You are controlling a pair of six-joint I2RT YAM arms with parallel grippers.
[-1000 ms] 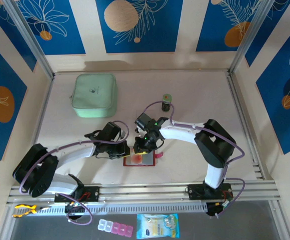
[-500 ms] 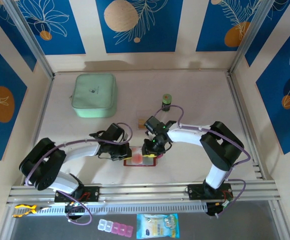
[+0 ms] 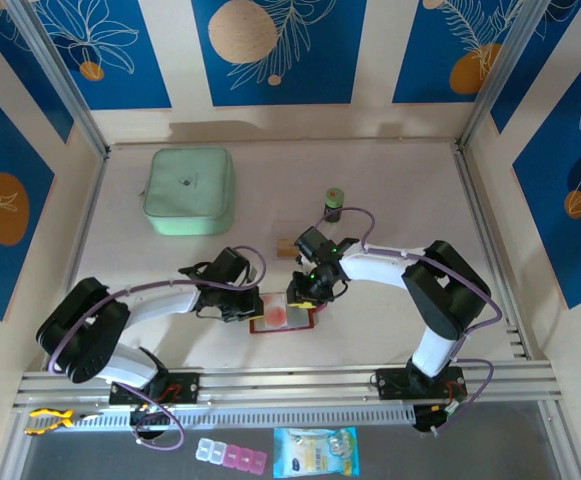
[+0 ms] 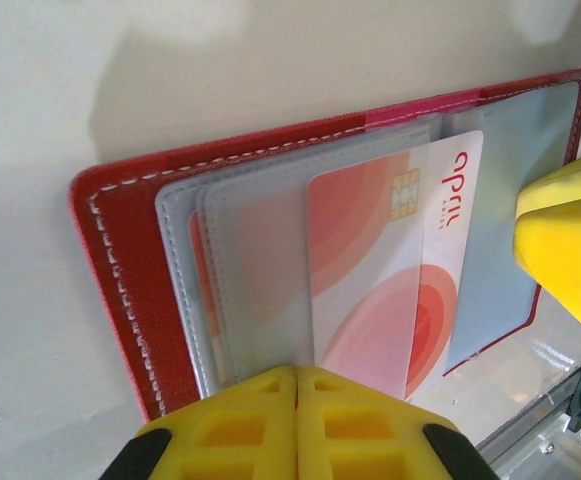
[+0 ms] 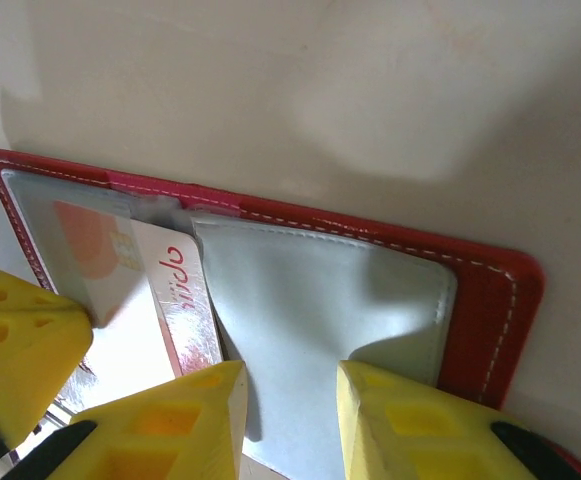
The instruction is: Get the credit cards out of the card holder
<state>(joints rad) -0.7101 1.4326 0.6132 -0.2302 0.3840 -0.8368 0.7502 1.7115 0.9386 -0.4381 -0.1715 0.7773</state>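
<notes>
Tabletop (image 3: 410, 190) lies bare to the right of the card holder (image 3: 275, 318), which lies open and flat near the front rail, well apart from the mint-green pouch (image 3: 190, 190). The left gripper (image 4: 296, 385) has its fingers pressed together at the holder's edge, over the clear sleeves. The right gripper (image 5: 290, 385) stands partly spread astride a rumpled clear sleeve; whether its pads touch it I cannot tell. One reddish-orange credit card (image 4: 390, 270) sits partly out of its sleeve, its lower end cut off by the yellow fingers. A second reddish shape is blurred behind plastic.
</notes>
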